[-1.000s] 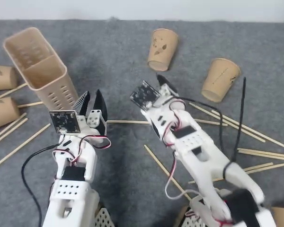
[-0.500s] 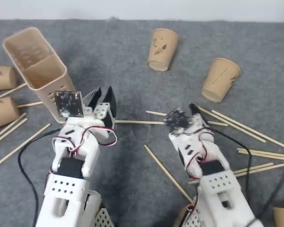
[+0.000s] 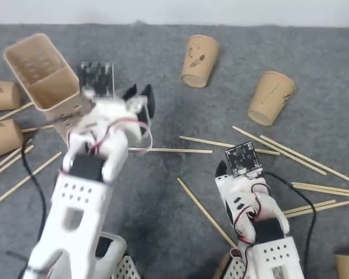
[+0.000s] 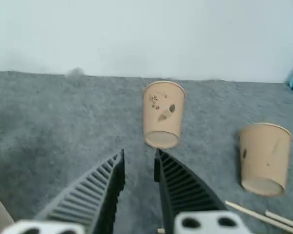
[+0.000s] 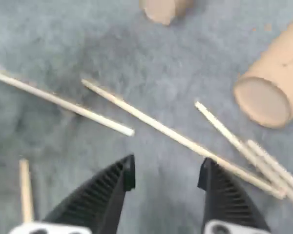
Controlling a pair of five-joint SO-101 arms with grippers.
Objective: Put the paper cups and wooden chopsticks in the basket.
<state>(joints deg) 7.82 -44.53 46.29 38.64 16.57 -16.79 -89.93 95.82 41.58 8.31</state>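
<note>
High view: the left gripper hangs just beside the tilted basket on the grey carpet; paper cups and chopsticks lie scattered outside it; left wrist view: its jaws stand slightly apart, holding nothing; right wrist view: the right gripper is spread wide, empty, above chopsticks.

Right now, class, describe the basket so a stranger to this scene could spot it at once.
On the grey mat, look to the far left corner. The basket stands there, next to two paper cups lying on their sides. Unlike those round cups, it is taller, square-mouthed and perforated.
</note>
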